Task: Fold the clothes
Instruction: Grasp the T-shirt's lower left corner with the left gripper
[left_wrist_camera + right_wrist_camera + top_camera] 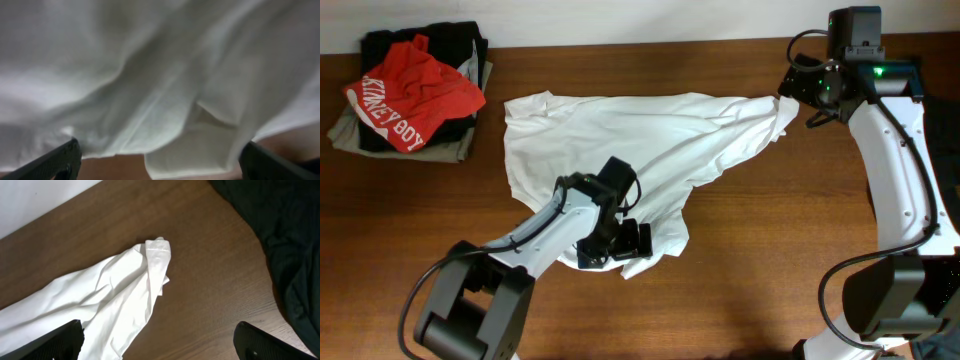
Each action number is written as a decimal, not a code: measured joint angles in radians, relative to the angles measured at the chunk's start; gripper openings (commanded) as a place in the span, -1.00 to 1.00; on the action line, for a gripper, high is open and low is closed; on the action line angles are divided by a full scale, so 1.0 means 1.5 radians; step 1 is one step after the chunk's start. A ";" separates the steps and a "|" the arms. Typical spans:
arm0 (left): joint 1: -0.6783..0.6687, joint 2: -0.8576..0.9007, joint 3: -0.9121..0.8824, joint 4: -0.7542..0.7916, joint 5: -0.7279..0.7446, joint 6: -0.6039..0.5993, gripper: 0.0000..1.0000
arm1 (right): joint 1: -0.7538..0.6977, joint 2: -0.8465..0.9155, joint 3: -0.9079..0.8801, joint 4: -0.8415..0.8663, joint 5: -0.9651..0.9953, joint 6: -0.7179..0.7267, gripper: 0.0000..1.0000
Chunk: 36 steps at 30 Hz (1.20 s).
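Left gripper wide open above the white garment; right gripper likewise, empty.

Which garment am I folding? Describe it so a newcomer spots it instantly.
On the brown table, look at the middle, beside the pile in the far-left corner. The white garment lies spread out there, plain and unprinted, unlike the red lettered shirt and dark pieces.

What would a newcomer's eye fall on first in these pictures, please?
The large white garment, lying rumpled across the middle of the brown table, one sleeve reaching toward the open right gripper. The open left gripper is over its near edge. At the far left corner, a red shirt with white lettering tops a dark pile.
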 measured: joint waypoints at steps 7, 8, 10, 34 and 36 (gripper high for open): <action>0.000 0.000 -0.038 0.028 0.000 -0.019 0.80 | 0.000 0.001 0.000 -0.007 -0.003 0.000 0.97; 0.000 0.000 -0.038 0.028 0.000 -0.022 0.78 | 0.000 0.001 0.000 -0.009 -0.003 0.001 0.97; 0.000 0.000 -0.038 0.026 0.000 -0.023 0.79 | 0.000 0.001 0.000 -0.012 -0.003 0.000 0.97; -0.066 -0.060 -0.036 -0.010 0.003 0.125 0.93 | 0.000 0.059 -0.008 -0.030 -0.015 0.000 0.97; -0.068 -0.042 -0.036 -0.009 0.009 0.125 0.93 | 0.000 0.059 -0.008 -0.030 -0.015 0.000 0.97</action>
